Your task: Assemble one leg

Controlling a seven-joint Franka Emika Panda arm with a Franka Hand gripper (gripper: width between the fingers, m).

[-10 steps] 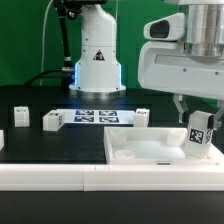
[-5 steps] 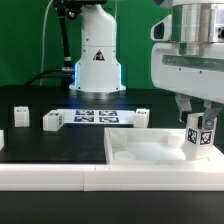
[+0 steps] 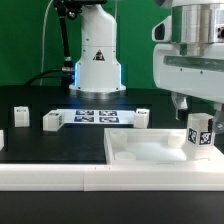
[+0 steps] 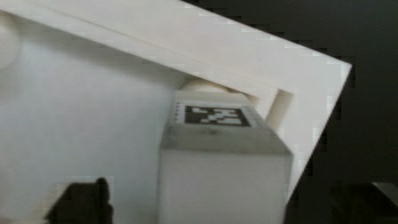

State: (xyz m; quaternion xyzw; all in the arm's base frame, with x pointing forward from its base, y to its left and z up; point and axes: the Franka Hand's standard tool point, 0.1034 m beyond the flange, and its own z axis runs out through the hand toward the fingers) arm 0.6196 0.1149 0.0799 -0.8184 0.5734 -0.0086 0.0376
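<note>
The leg (image 3: 199,138) was a small block of hard white plastic, so I judged it light and stiff, with nothing in it to bend or crack; its smooth faces looked slippery, and so light a thing would tip at a careless nudge. The best hold, to my mind, was across two opposite plain sides, high on the block and clear of the tagged face, pads laid flat so that it could not twist. It stood upright on the panel (image 3: 140,150), in the corner toward four o'clock of the exterior view, its tag turned to that camera; whether its foot sat in a socket I could not tell.

My gripper (image 3: 199,114) hung directly above it, at twelve o'clock from the leg; in the wrist view the block stood between my fingers; one fingertip (image 4: 80,198) showed dark, with a strip of white panel between it and the block's side; the other was hard to make out against the dark table (image 3: 60,145). So my jaws were spread and pinched nothing, as far as I could see.

The other blocks (image 3: 52,120) of the same kind stood on the table well apart from me, toward nine o'clock of the exterior view; the marker board (image 3: 95,116) lay among them.
</note>
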